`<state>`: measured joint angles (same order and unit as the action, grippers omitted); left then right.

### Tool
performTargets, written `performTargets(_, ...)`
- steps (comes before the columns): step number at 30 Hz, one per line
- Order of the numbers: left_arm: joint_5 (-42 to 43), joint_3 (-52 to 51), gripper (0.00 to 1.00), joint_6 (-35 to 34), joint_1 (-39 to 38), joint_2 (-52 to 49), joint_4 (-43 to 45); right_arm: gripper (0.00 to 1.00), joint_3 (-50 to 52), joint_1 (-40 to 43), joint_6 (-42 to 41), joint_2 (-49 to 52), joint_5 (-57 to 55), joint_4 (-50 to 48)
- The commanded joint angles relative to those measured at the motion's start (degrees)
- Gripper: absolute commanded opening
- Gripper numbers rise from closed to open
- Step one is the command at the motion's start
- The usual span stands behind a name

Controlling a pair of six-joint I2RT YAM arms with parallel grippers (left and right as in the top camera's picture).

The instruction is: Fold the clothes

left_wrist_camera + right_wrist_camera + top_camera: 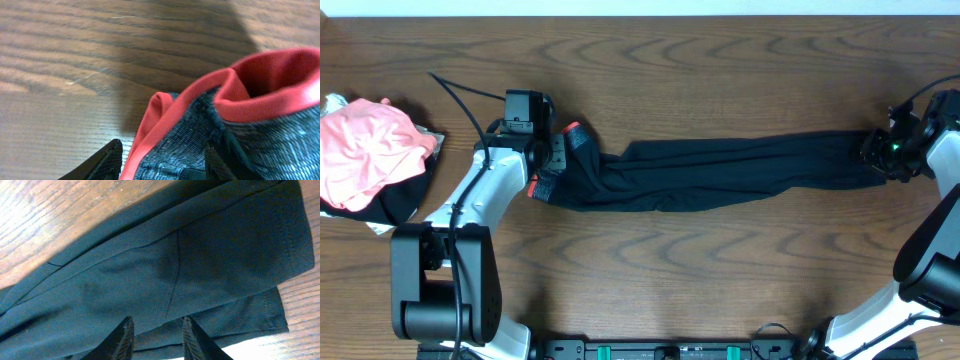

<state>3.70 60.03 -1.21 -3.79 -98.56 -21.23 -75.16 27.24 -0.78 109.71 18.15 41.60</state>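
Black stretch cloth runs a little over half the width of the wooden table (pixel 720 60): the leggings (pixel 720 170) lie drawn out in a long strip, waistband (pixel 250 135) at my left, leg cuffs (pixel 290 240) at my right. My left gripper (pixel 162 160) sits at the waistband with its fingers standing apart and the grey, coral-edged band bunched between them; I cannot tell whether they press on it. My right gripper (pixel 157 337) hovers low over the cuffs, fingers a little apart with black cloth under them; I cannot tell whether it pinches anything.

I judge this to be the laying-out step, with no fold made yet. The next move probably calls for a sure pinch on both cuffs at once, then carrying them across to the waistband high enough that the cloth does not drag.

Count: one pair of leggings with two legs, two grippers, and one pink-and-dark heap of clothes (pixel 365 150) at the table's far left.
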Motion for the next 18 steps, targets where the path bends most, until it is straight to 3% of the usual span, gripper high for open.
performTargets(1,3.58,0.09,0.54,7.23,0.35,-0.44,-0.33,0.31,0.28,-0.33,0.85,-0.31,-0.13,0.15)
performTargets(18,2.91,0.09,0.58,9.11,1.01,-4.74,0.55,0.31,0.28,-0.33,0.87,-0.31,-0.15,0.2)
